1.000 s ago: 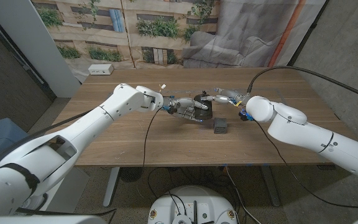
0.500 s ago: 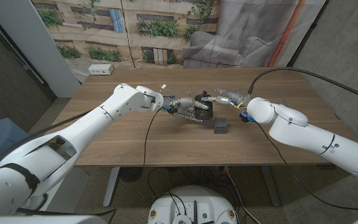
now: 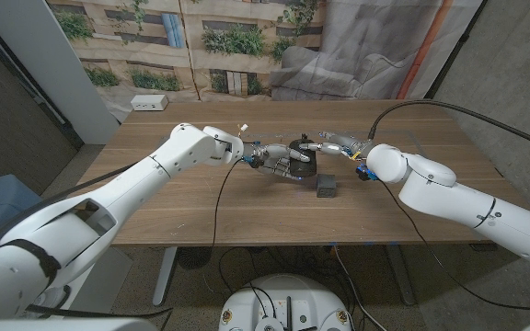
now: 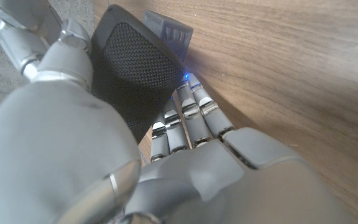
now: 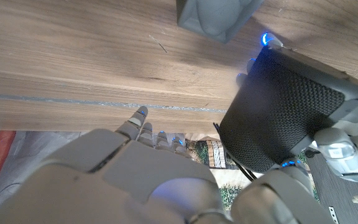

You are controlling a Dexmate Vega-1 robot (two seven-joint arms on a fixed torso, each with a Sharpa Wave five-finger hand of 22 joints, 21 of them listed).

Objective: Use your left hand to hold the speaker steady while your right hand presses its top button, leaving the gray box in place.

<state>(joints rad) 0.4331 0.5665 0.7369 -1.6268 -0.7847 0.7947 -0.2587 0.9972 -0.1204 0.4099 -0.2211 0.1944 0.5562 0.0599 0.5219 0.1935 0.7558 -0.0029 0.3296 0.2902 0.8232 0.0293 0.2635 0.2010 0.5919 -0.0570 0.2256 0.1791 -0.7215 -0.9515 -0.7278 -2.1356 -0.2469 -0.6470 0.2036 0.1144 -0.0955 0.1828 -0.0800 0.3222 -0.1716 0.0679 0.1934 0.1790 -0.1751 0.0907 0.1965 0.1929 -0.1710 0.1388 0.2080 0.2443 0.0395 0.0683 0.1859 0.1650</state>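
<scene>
Left robot hand point(image 3: 279, 163): it is gripping the speaker point(image 3: 299, 161) from the side nearer the surface's left edge. In the left wrist view its fingers point(image 4: 185, 121) are lying along the speaker's lower side clear of the wood, with the thumb coming round the other side of the mesh body.
Right robot hand point(image 3: 325, 142): it is reaching over the speaker from the right, with one finger stretched out above the speaker's top. Whether the fingertip is touching the top, I cannot tell. It is holding nothing; in the right wrist view its fingers point(image 5: 143, 127) are extending forward, slightly apart, above the wood.
Speaker: a dark, mesh-covered block, it is held up above the middle of the surface point(image 3: 191, 207), somewhat toward the far edge, between the two hands. A small blue light is glowing at the left hand's fingertip in both wrist views.
Gray box point(image 3: 326, 188): it is sitting on the wood just beside the speaker, on the side toward the near edge and a little to the right, free of both hands.
Left arm: it is stretching from the near left corner toward the middle of the surface.
Right arm: it is coming in from the near right corner, bending at the elbow so the forearm is pointing left toward the speaker.
White box point(image 3: 149, 104): it is lying near the far left corner.
</scene>
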